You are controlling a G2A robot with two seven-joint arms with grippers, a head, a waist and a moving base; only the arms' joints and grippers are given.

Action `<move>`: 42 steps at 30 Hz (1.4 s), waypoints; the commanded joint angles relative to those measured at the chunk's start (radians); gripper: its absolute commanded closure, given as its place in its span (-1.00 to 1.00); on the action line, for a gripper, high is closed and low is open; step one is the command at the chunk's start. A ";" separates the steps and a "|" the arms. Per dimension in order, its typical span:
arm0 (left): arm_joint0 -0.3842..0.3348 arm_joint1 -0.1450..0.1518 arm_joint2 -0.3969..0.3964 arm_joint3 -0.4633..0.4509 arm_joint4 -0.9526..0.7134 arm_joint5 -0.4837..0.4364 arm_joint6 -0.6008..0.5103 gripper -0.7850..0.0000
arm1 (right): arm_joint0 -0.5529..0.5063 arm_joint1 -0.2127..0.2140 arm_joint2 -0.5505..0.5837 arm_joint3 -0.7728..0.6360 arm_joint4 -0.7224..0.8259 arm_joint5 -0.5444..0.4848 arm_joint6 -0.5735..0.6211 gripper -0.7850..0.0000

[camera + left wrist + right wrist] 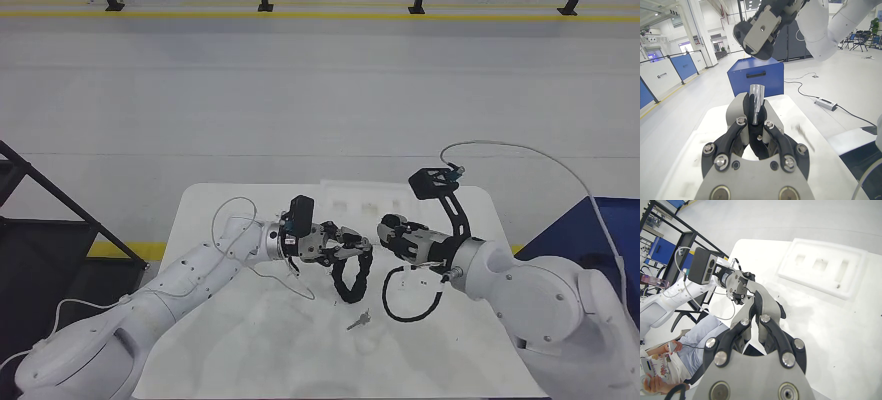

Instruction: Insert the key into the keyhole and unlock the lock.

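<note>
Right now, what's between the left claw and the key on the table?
The top view shows the lock's black loop hanging from the left gripper, then bare table before the key.

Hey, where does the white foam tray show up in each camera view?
Top view: foam tray at the table's far edge, near its middle.
Left wrist view: tray on the table beneath the left gripper.
Right wrist view: tray near the table's edge, three recesses showing.
Shared landmark: the left gripper, shut on the chrome lock.

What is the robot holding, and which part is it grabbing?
The left gripper pinches the lock by its shiny metal cylinder; the right gripper holds nothing.
</note>
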 commanded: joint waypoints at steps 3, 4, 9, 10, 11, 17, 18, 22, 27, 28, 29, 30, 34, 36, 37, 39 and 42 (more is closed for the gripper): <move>-0.001 -0.003 0.001 0.020 -0.013 0.004 0.004 1.00 | -0.015 -0.001 0.015 0.007 0.018 -0.014 -0.036 1.00; -0.002 -0.003 -0.003 0.028 -0.015 0.013 0.013 1.00 | -0.017 -0.001 0.019 0.021 0.020 -0.014 -0.042 1.00; -0.011 0.001 -0.021 0.057 -0.010 0.039 0.039 1.00 | -0.005 -0.003 0.030 0.099 0.046 -0.014 -0.054 1.00; -0.012 0.003 -0.025 0.060 -0.010 0.039 0.039 1.00 | -0.003 -0.003 0.032 0.106 0.053 -0.013 -0.053 1.00; -0.013 0.006 -0.028 0.061 -0.010 0.037 0.037 1.00 | -0.002 -0.003 0.034 0.110 0.055 -0.013 -0.050 1.00; -0.009 0.040 -0.063 0.056 -0.008 0.027 0.027 1.00 | -0.012 0.001 0.046 0.126 0.042 -0.016 -0.030 1.00; -0.005 0.048 -0.073 0.053 -0.016 0.026 0.026 1.00 | -0.016 0.003 0.048 0.133 0.034 -0.019 -0.025 1.00; 0.012 0.086 -0.114 0.024 -0.038 0.009 0.009 1.00 | -0.030 0.007 0.042 0.184 0.008 -0.031 -0.001 1.00; 0.042 0.140 -0.167 -0.047 -0.047 -0.027 -0.027 1.00 | -0.026 0.003 -0.008 0.272 -0.015 -0.048 0.001 1.00; 0.048 0.150 -0.179 -0.060 -0.051 -0.035 -0.034 1.00 | -0.021 0.001 -0.025 0.292 -0.022 -0.049 -0.004 1.00; 0.054 0.161 -0.190 -0.070 -0.056 -0.045 -0.045 1.00 | -0.015 -0.002 -0.042 0.311 -0.029 -0.050 -0.009 1.00; 0.059 0.170 -0.202 -0.077 -0.062 -0.055 -0.055 1.00 | -0.009 -0.004 -0.062 0.331 -0.039 -0.047 -0.013 1.00; 0.077 0.206 -0.246 -0.094 -0.068 -0.099 -0.099 1.00 | 0.022 -0.019 -0.155 0.398 -0.077 -0.033 -0.009 1.00; 0.087 0.221 -0.268 -0.099 -0.080 -0.119 -0.119 1.00 | 0.035 -0.027 -0.204 0.423 -0.089 -0.033 0.002 1.00; 0.094 0.228 -0.276 -0.101 -0.082 -0.119 -0.119 1.00 | 0.041 -0.031 -0.228 0.435 -0.096 -0.033 0.007 1.00; 0.104 0.242 -0.287 -0.107 -0.082 -0.119 -0.119 1.00 | 0.052 -0.040 -0.273 0.456 -0.109 -0.036 0.016 1.00; 0.116 0.262 -0.298 -0.115 -0.092 -0.119 -0.119 1.00 | 0.072 -0.053 -0.330 0.487 -0.124 -0.038 0.026 1.00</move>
